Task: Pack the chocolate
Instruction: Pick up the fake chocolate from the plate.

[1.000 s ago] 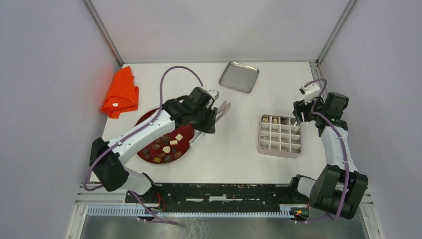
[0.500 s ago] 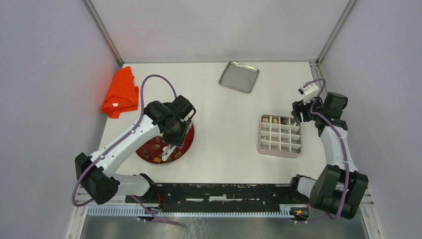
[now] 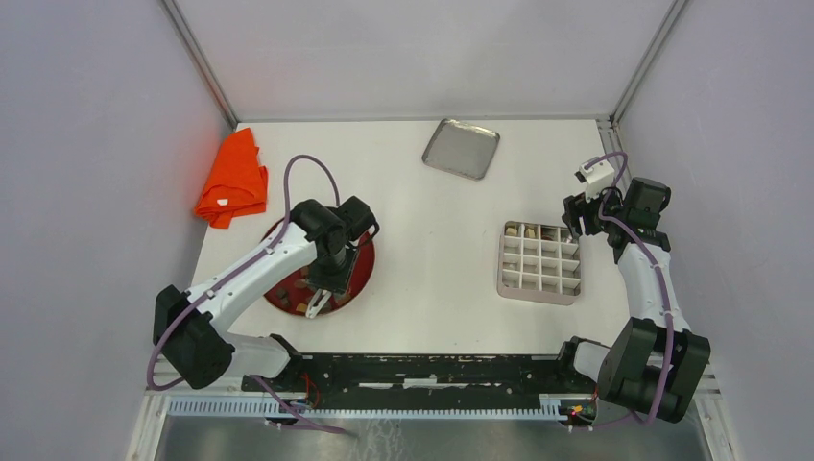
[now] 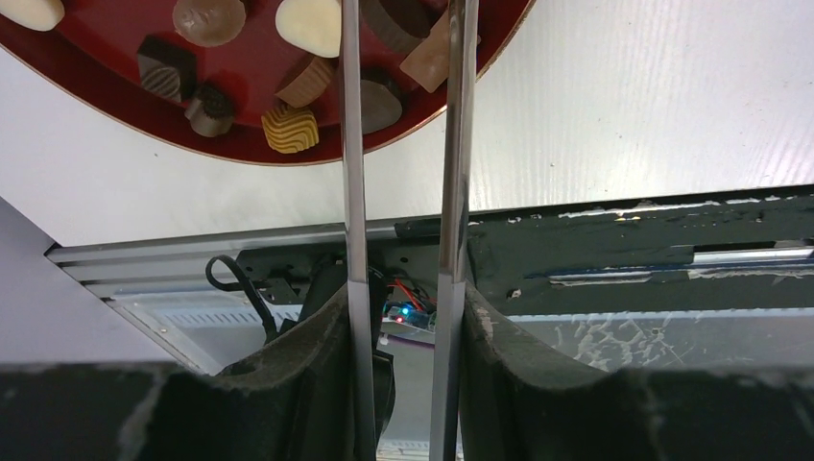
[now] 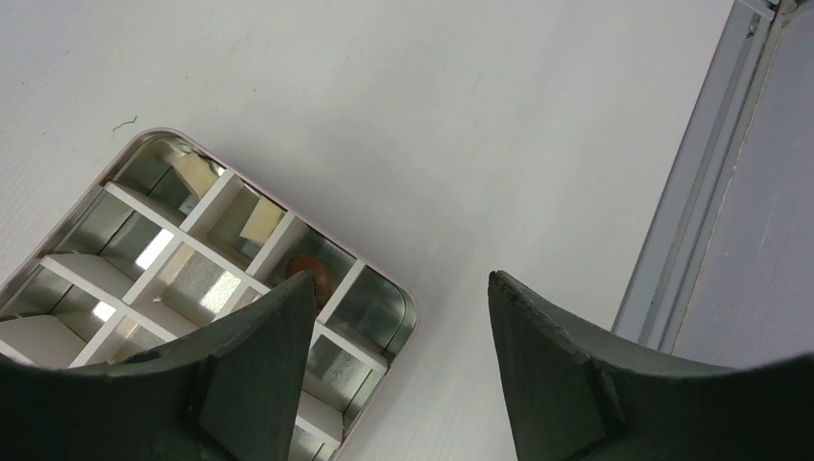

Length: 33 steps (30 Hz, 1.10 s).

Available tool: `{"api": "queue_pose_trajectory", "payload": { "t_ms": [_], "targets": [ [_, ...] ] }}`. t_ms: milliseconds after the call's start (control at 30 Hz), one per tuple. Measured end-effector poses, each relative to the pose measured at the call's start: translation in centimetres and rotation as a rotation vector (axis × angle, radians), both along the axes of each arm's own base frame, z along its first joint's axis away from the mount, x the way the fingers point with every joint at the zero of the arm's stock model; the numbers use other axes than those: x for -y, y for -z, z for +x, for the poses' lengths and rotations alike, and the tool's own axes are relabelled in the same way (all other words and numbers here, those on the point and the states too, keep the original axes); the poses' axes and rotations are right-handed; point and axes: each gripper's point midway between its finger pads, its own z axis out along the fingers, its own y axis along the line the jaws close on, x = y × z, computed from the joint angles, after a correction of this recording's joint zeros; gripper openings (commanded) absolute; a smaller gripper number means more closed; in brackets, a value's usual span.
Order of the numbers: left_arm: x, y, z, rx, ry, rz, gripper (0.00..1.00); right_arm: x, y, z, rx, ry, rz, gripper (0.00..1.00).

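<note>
White surface (image 3: 442,192), walled on three sides, carries a round red plate (image 3: 366,261) at left and a silver metal box with white dividers (image 3: 540,261) at right, well apart. Most chocolate pieces (image 4: 290,128), dark brown, tan and cream, lie crowded on the plate. A few occupy the box's far row, and the other cells look bare.

Left pincer (image 3: 315,304) is lowered over the plate's near part. Its long thin blades are released and stand apart, straddling several pieces. The tips run beyond the wrist view, and no piece appears clamped. Right pincer (image 5: 400,283) hovers spread wide and empty above the box's far right corner.

Assessed step: selecting one piece.

Hazards:
- With pieces crowded between the blades, closure may catch two or nudge a neighbour over the near rim.
- Narrow blades on a rounded piece may let it squirt free.
- A weak hold risks a drop during the long carry to the box.
</note>
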Motion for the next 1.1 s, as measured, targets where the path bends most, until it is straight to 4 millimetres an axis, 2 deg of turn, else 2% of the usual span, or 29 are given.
{"api": "queue_pose_trajectory", "payload": {
  "t_ms": [433,1100],
  "targets": [
    [0.0,1.3,0.6,-0.027,-0.005,0.042,0.45,0.0,0.1,0.0,-0.001,-0.001,-0.002,0.72],
    [-0.2,1.6,1.3,-0.026,-0.022,0.044,0.46,-0.1,0.2,0.0,-0.004,-0.009,-0.005,0.72]
  ]
}}
